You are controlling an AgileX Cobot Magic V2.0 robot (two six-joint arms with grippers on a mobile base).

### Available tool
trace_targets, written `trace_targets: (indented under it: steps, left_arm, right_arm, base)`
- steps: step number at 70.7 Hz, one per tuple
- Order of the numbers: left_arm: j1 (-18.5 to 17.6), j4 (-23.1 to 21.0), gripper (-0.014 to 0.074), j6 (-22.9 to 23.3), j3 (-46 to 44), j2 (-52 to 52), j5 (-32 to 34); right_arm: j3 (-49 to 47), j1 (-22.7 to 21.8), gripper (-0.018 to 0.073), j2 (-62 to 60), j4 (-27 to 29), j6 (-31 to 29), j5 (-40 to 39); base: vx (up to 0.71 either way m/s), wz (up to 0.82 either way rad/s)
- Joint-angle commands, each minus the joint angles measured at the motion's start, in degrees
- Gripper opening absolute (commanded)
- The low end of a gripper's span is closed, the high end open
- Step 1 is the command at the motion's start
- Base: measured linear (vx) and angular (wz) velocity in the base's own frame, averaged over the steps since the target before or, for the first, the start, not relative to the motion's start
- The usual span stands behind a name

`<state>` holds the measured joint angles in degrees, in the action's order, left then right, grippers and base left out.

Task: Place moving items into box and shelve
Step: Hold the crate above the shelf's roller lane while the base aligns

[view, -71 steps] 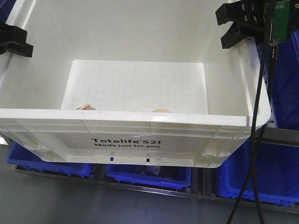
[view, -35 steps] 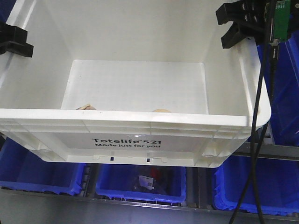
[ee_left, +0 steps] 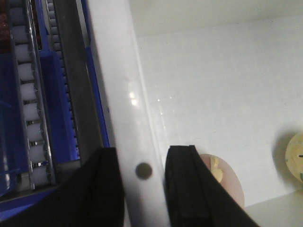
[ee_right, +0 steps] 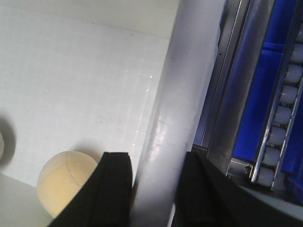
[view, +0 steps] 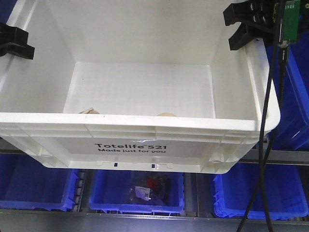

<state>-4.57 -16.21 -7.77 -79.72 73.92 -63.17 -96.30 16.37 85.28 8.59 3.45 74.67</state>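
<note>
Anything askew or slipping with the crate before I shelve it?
Nothing stands out. The white crate sits level, left gripper and right gripper each clamped on a side rim, and both plush toys lie on its floor.

Below my reach runs a grey metal shelf rack [view: 285, 155], its rails crossing under everything. Blue plastic bins [view: 263, 195] sit side by side on it, and the middle bin [view: 137, 193] has some small packaged bits inside that I cannot make out. White rollers [ee_left: 33, 113] line the rack's track beside a blue bin wall.
</note>
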Motion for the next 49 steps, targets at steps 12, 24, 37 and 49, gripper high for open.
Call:
trace_targets:
  steps: [12,24,37,49]
  left_arm:
    - [-0.33,-2.59,-0.0017,-1.04,-2.02,-2.46,5.66]
    - [-0.33,-2.59,-0.0017,-1.04,-2.02,-2.46,5.66]
    - [-0.33,-2.59,-0.0017,-1.04,-2.02,-2.46,5.66]
    - [-0.33,-2.59,-0.0017,-1.04,-2.02,-2.46,5.66]
  right_arm:
    - [-2.3,-0.05,-0.0012,-2.9,1.13,-1.89,-1.43]
    - [-2.3,-0.05,-0.0012,-2.9,1.18,-1.89,-1.42]
    - [-2.3,-0.05,-0.0012,-2.9,1.18,-1.89,-1.42]
    - [-2.3,-0.05,-0.0012,-2.9,1.18,-1.89,-1.42]
  base:
    - [0.03,-0.1]
    - [0.03,-0.1]
    - [0.04,-0.12]
    - [0.03,-0.1]
